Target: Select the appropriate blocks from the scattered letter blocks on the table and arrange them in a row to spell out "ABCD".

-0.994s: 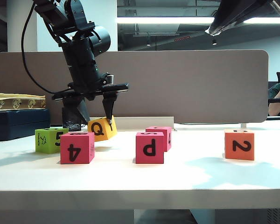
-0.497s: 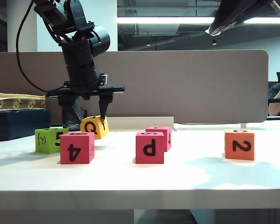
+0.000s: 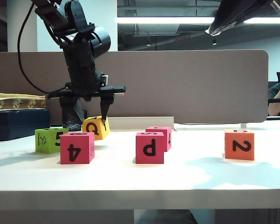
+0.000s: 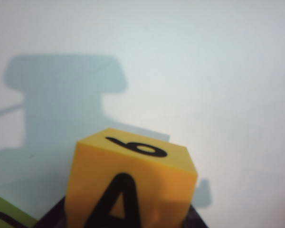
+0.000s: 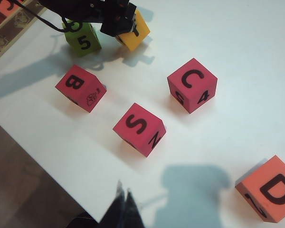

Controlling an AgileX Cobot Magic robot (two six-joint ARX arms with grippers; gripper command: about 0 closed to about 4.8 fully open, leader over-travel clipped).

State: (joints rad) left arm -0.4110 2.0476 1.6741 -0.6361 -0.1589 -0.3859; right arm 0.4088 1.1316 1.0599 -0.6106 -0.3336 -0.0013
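Note:
My left gripper (image 3: 89, 120) is shut on the yellow-orange cube (image 3: 95, 127), low at the back left of the table (image 3: 186, 172). In the left wrist view that cube (image 4: 133, 175) shows an A face between the dark jaws of the left gripper (image 4: 126, 222). From the right wrist camera I see the pink B cube (image 5: 80, 88), the pink C cube (image 5: 192, 84) and the orange-red D cube (image 5: 270, 187) lying apart. My right gripper (image 5: 125, 202) hangs shut and empty above the table's front edge.
A lime-green cube marked 5 (image 3: 49, 140) sits just left of the held cube. A pink cube with S on top (image 5: 139, 129) lies between the B and C cubes. A grey partition (image 3: 186, 84) closes the back. A dark box (image 3: 18, 122) stands at far left.
The left gripper has turned level and carried the yellow-orange cube a little to the left, so the cube is less tilted. The right gripper and the other cubes have not moved.

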